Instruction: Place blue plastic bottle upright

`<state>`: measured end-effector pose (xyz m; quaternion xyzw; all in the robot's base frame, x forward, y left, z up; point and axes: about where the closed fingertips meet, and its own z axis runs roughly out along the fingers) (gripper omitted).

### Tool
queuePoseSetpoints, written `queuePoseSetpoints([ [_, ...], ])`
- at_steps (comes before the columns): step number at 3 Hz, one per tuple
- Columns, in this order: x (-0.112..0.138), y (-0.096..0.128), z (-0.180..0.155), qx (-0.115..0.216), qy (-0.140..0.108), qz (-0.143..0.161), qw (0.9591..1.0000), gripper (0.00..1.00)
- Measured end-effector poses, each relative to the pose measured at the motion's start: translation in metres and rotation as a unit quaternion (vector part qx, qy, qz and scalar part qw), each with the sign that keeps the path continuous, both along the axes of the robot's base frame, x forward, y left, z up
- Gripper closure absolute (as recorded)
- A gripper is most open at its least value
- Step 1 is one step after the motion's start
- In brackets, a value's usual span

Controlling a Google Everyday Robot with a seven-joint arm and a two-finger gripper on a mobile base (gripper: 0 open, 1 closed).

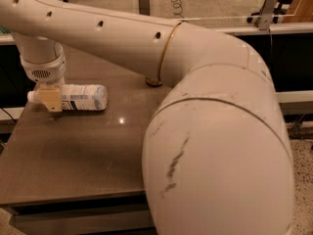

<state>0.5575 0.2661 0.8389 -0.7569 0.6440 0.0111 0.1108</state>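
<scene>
The blue plastic bottle [80, 98] lies on its side on the brown table [73, 155] at the far left. Its white cap [32, 97] points left and its white label faces the camera. My gripper [50, 100] hangs from the white wrist directly over the bottle's neck, just right of the cap, and hides that part of the bottle. My arm reaches in from the right and fills much of the view.
A small round object [153, 82], possibly the orange can's base, peeks out behind my arm at the table's back. A glass rail and metal post [143, 1] stand behind the table. My large elbow [220, 165] covers the table's right side.
</scene>
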Motion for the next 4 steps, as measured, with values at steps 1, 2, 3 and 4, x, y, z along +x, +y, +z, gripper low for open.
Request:
queuePoseSetpoints([
  [1,0.008,-0.009,0.031,0.050,-0.002,-0.008,0.9987,0.88],
  [2,0.002,-0.016,0.063,0.147,0.008,0.001,0.9890,1.00],
  [3,-0.012,-0.010,0.076,0.270,0.033,0.028,0.9620,1.00],
  [4,-0.022,0.002,0.077,0.392,0.058,0.050,0.9169,1.00],
])
